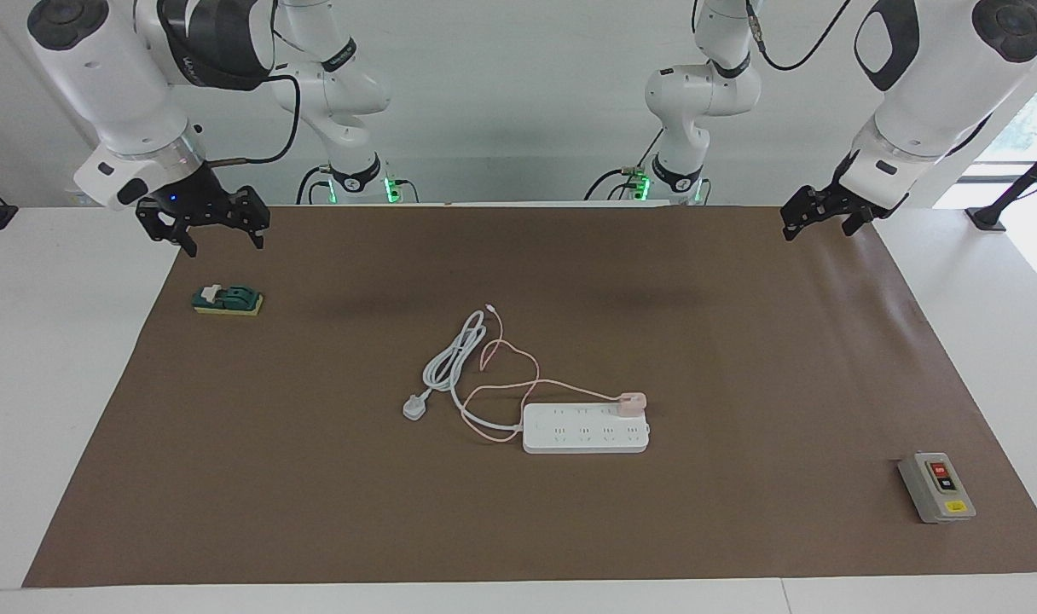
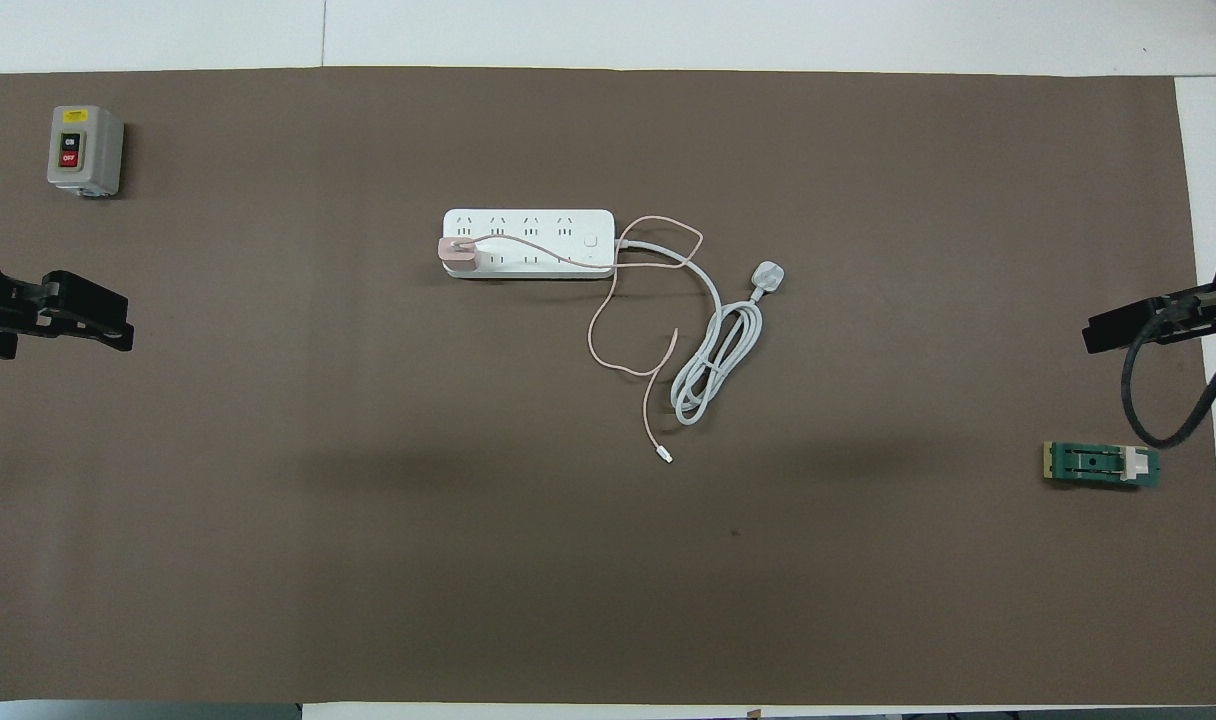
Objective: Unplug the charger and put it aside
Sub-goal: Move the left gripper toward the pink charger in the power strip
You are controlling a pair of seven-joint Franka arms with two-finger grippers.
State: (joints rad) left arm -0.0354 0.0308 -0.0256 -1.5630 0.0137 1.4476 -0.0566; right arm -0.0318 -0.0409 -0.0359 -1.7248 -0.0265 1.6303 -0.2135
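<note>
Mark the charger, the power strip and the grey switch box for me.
charger (image 1: pixel 632 401), facing view, top of the pink cube plugged into the strip.
power strip (image 1: pixel 582 435), facing view, middle of its white socket face.
switch box (image 2: pixel 84 150), overhead view, its grey face beside the on/off buttons.

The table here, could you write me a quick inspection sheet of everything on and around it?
Surface: brown mat over a white table.
Job's things: pink charger plugged into the power strip, at its end toward the left arm.
Clutter: grey switch box; green block.
Grippers: left gripper and right gripper wait, raised at the mat's ends, holding nothing.
Cables: thin pink cable loops loosely; white cord coiled, its plug lying free.
Surroundings: white wall; two more robot arms behind the table; a black stand.
</note>
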